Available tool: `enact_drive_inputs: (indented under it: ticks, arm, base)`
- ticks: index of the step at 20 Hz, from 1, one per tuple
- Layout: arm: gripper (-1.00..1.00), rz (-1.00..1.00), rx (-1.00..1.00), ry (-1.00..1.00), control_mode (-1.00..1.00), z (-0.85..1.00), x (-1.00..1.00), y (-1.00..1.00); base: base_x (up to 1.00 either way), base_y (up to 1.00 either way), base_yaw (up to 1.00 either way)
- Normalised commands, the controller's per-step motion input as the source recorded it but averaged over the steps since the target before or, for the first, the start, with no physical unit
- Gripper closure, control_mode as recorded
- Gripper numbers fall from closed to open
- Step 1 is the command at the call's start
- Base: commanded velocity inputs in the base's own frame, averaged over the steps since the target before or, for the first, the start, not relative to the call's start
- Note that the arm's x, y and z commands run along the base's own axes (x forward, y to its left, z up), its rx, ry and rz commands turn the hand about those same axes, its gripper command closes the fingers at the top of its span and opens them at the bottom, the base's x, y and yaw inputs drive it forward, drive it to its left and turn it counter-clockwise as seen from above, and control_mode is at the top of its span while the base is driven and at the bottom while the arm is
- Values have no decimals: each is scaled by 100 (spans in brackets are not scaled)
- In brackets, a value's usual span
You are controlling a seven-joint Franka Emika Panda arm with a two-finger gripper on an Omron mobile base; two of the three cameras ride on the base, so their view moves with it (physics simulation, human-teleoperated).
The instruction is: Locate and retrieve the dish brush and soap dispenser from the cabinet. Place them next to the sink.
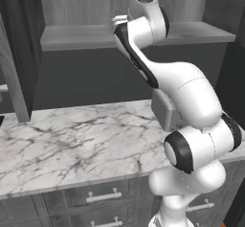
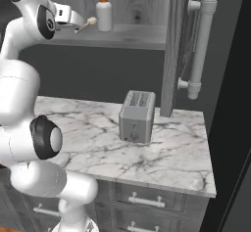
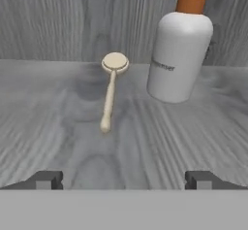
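slim tan wooden dish brush (image 3: pixel 110 96), round pale head, on grey wood-grain shelf (image 3: pixel 160 141); glossy white rounded soap bottle (image 3: pixel 178 54) beside; gripper (image 3: pixel 124 179) spread wide, empty.

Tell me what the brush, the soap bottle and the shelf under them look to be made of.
Brush: probably light wood, matte; uniform pale tan on head and thin handle.
Soap bottle: likely smooth plastic; even white body with a soft sheen, and an orange pump of similar look.
Shelf: grey wood or wood-look laminate; streaky grain lines run across it, as on the cabinet back wall.
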Motion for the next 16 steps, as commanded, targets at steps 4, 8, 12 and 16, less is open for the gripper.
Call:
enact_drive_inputs:
  ticks: [4, 8, 12, 16]
  arm:
    - [-100, 1, -7, 15, -100, -1, 72, 1]
    - [-100, 0, -3, 3, -100, -8, 57, 10]
    - [-100, -5, 0, -3, -100, -22, 47, 16]
    - [-100, -9, 0, -3, -100, -45, 42, 0]
  base:
    - [0, 0, 0]
    - [0, 0, 0]
    - [0, 0, 0]
    - [0, 0, 0]
